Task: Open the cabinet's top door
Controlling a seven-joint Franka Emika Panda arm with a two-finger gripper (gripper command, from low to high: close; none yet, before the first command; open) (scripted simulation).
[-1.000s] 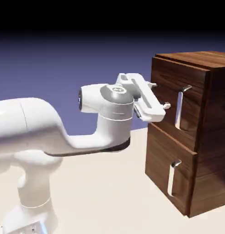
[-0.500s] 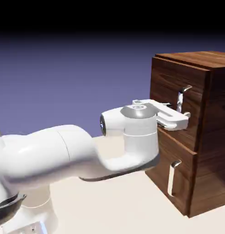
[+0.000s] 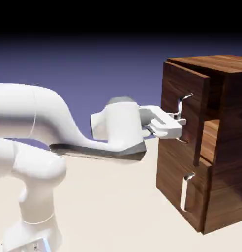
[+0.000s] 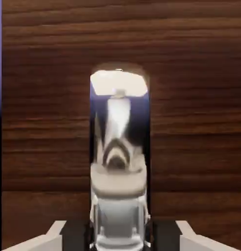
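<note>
Exterior view | 1 claw (image 3: 180, 119) on 1 hdl (image 3: 180, 109) | 2 drs, 1 ajar

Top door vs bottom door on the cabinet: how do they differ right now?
The top door stands partly open, its handle-side edge out from the cabinet; the bottom door is shut. The end effector grips the top door's handle, while nothing holds the bottom door's handle. Both share dark wood grain and a vertical silver bar handle.

One arm (image 3: 110, 130), one cabinet (image 3: 231, 147) on one desk (image 3: 108, 211); the cabinet has two doors (image 3: 184, 106) and two handles (image 3: 184, 193), one per door.
</note>
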